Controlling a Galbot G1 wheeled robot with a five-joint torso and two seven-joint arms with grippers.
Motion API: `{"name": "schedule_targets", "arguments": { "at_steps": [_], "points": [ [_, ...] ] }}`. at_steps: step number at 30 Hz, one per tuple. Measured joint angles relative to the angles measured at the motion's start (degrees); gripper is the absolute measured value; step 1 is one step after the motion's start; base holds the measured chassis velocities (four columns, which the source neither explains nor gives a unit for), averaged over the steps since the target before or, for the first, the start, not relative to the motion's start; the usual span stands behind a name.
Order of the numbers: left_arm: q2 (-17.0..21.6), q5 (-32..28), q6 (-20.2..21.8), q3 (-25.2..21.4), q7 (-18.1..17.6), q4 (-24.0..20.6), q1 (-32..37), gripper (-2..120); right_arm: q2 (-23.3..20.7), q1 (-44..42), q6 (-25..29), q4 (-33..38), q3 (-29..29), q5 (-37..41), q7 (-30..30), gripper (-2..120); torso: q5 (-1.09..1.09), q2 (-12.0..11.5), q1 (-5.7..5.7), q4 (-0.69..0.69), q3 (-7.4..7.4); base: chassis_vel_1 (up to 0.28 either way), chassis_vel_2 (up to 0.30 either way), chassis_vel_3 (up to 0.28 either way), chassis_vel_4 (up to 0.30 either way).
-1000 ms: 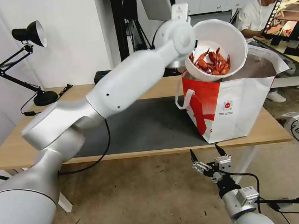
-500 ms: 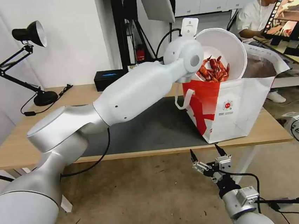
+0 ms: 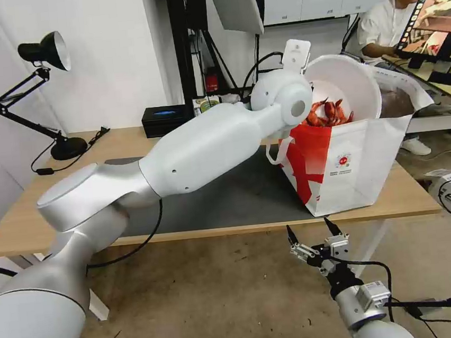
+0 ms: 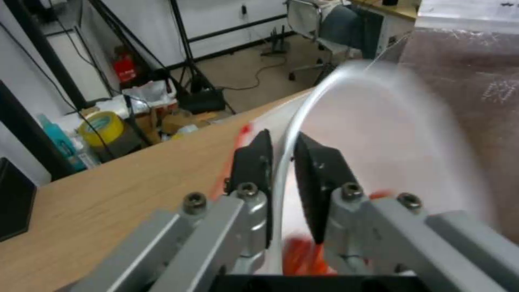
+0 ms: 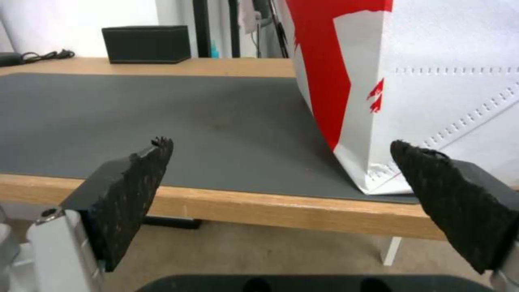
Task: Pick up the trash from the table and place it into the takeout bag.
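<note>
Table (image 3: 29,230) mat bare; I've got left gripper (image 4: 281,162) pinching the bowl (image 3: 347,80) rim, tipped into the takeout bag (image 3: 363,161) mouth for shells to slide. Right gripper (image 3: 311,233) idle below, jaws spread.

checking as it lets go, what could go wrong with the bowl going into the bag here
The white bowl is tilted steeply, its crayfish shells piled at the low side, so they could spill.

The left gripper is letting go of the thin rim, which could slip.

The bowl sits at the takeout bag's mouth and could push the soft wall or tip it.
</note>
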Motion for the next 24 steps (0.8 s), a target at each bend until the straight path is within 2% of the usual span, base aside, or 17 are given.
{"name": "schedule_targets", "arguments": {
  "at_steps": [6, 7, 10, 11, 13, 14, 17, 18, 20, 22, 24],
  "points": [
    [0.9, -0.4, -0.1, -0.3, -0.2, -1.6, 1.0, 47, 0.0, 0.0, 0.0, 0.0, 0.0, 0.0, 0.0, 100, 0.00, 0.0, 0.00, 0.00, 0.00, 0.000, 0.000, 0.000, 0.000],
    [0.9, -0.4, -0.1, -0.3, -0.2, -1.6, 1.0, 47, 0.0, 0.0, 0.0, 0.0, 0.0, 0.0, 0.0, 100, 0.00, 0.0, 0.00, 0.00, 0.00, 0.000, 0.000, 0.000, 0.000],
    [3.1, -0.5, -0.8, -0.6, -0.1, -3.5, 1.4, 62, 0.0, 0.0, 0.0, 0.0, 0.0, 0.0, 0.0, 100, 0.00, 0.0, 0.00, 0.00, 0.00, 0.000, 0.000, 0.000, 0.000],
    [3.1, -0.5, -0.8, -0.6, -0.1, -3.5, 1.4, 62, 0.0, 0.0, 0.0, 0.0, 0.0, 0.0, 0.0, 100, 0.00, 0.0, 0.00, 0.00, 0.00, 0.000, 0.000, 0.000, 0.000],
    [5.2, -0.5, -1.6, -1.2, -0.1, -5.0, 1.7, 74, 0.0, 0.0, 0.0, 0.0, 0.0, 0.0, 0.0, 100, -0.01, 0.0, 0.00, 0.00, 0.00, 0.000, 0.000, 0.000, 0.000],
    [5.2, -0.5, -1.6, -1.2, -0.1, -5.0, 1.7, 74, 0.0, 0.0, 0.0, 0.0, 0.0, 0.0, 0.0, 100, -0.01, 0.0, 0.00, 0.00, 0.00, 0.000, 0.000, 0.000, 0.000],
    [8.5, -0.6, -2.1, -1.8, -0.1, -7.0, 2.6, 88, 0.0, 0.0, 0.0, 0.0, 0.0, 0.0, 0.0, 100, -0.01, 0.0, 0.00, 0.01, 0.00, 0.000, 0.000, 0.000, 0.000],
    [8.5, -0.6, -2.1, -1.8, -0.1, -7.0, 2.6, 88, 0.0, 0.0, 0.0, 0.0, 0.0, 0.0, 0.0, 100, -0.01, 0.0, 0.00, 0.01, 0.00, 0.000, 0.000, 0.000, 0.000],
    [10.9, -0.5, -2.5, -2.8, -0.1, -8.8, 3.8, 97, 0.0, 0.0, 0.0, 0.0, 0.0, 0.0, 0.0, 100, -0.02, 0.0, 0.00, 0.01, 0.00, 0.000, 0.000, 0.000, 0.000],
    [12.0, -0.4, -2.7, -3.2, 0.0, -9.5, 4.4, 99, 0.0, 0.0, 0.0, 0.0, 0.0, 0.0, 0.0, 100, -0.02, 0.0, 0.00, 0.00, 0.00, 0.000, 0.000, 0.000, 0.000],
    [14.8, 0.7, -3.7, -4.3, 0.6, -11.6, 6.1, 100, 0.0, 0.0, 0.0, 0.0, 0.0, 0.0, 0.0, 100, -0.02, 0.0, 0.00, 0.00, 0.00, 0.000, 0.000, 0.000, 0.000]
  ]
}}
